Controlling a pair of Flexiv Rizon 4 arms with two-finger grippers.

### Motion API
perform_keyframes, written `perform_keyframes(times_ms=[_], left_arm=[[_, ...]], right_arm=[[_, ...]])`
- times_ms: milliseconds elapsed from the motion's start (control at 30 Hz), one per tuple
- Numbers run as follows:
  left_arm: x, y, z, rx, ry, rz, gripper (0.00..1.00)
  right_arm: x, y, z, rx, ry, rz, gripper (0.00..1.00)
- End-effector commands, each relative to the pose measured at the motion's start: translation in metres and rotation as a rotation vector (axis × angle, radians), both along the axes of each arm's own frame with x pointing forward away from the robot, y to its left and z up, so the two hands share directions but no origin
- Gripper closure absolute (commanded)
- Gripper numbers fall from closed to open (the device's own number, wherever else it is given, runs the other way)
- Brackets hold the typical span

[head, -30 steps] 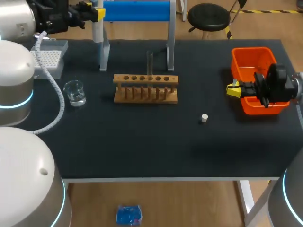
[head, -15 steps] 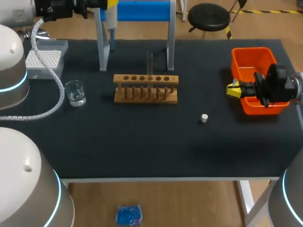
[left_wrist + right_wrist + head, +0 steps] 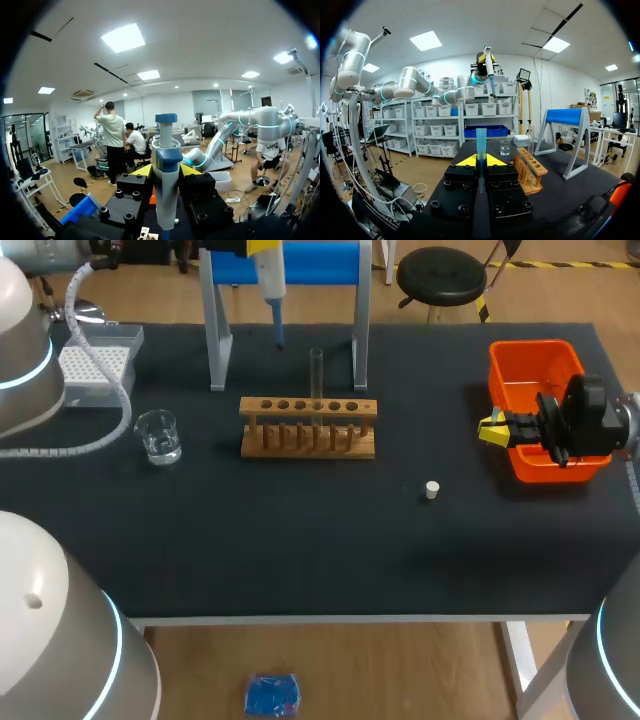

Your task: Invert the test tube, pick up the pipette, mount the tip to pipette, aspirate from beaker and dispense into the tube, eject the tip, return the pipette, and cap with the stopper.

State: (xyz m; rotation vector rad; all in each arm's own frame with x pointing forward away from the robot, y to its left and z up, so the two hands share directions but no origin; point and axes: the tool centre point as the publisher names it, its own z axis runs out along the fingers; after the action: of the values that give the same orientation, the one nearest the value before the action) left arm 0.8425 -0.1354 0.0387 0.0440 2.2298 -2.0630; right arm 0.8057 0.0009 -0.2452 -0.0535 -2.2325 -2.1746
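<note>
Head view, left gripper (image 3: 262,248): you see it high over the table's far edge, clamped on the pipette (image 3: 271,280).
Head view, pipette: it hangs upright in front of the blue bar of the stand (image 3: 300,262), between the stand's two legs. Its thin lower end is just left of the test tube (image 3: 317,368) and farther back.
Head view, test tube: it stands upright in a middle hole of the rack (image 3: 308,430), mid-table toward the far side.
Head view, beaker (image 3: 158,435): it sits left of the rack with clear liquid in it. The tip box (image 3: 95,365) is beyond it at the far left.
Head view, stopper (image 3: 431,490): it lies alone on the mat (image 3: 300,540), right of the rack and nearer to you.
Head view, right gripper (image 3: 490,430): it is at the right, by the left wall of the orange bin (image 3: 525,390), pointing left, well apart from the stopper.
Left wrist view: your two fingers (image 3: 142,171) press the pipette's body from both sides, and its plunger rises past the yellow tips.
Right wrist view: your fingertips (image 3: 469,161) are closed on the blue pipette tip. The test tube stands in the rack, to the right. The beaker is beyond.
</note>
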Motion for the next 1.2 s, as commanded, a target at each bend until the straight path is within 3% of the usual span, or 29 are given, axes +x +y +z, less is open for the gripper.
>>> perform_keyframes(times_ms=[33, 500, 767, 933, 1200], left_arm=[[0.004, -0.01, 0.005, 0.039, 0.023, -0.163, 1.0], [-0.016, -0.032, -0.018, 0.039, 0.034, -0.155, 1.0], [-0.023, -0.036, -0.022, 0.06, 0.053, -0.165, 1.0], [-0.028, -0.04, -0.023, 0.02, 0.068, -0.168, 1.0], [-0.034, -0.047, -0.028, 0.021, 0.094, -0.177, 1.0]], right_arm=[[-0.001, -0.001, 0.0, -0.001, -0.001, 0.001, 1.0], [-0.001, -0.001, 0.0, -0.001, -0.001, 0.001, 1.0], [-0.001, -0.001, 0.0, -0.001, -0.001, 0.001, 1.0], [-0.001, -0.001, 0.0, -0.001, -0.001, 0.001, 1.0], [-0.001, -0.001, 0.0, -0.001, -0.001, 0.001, 1.0]])
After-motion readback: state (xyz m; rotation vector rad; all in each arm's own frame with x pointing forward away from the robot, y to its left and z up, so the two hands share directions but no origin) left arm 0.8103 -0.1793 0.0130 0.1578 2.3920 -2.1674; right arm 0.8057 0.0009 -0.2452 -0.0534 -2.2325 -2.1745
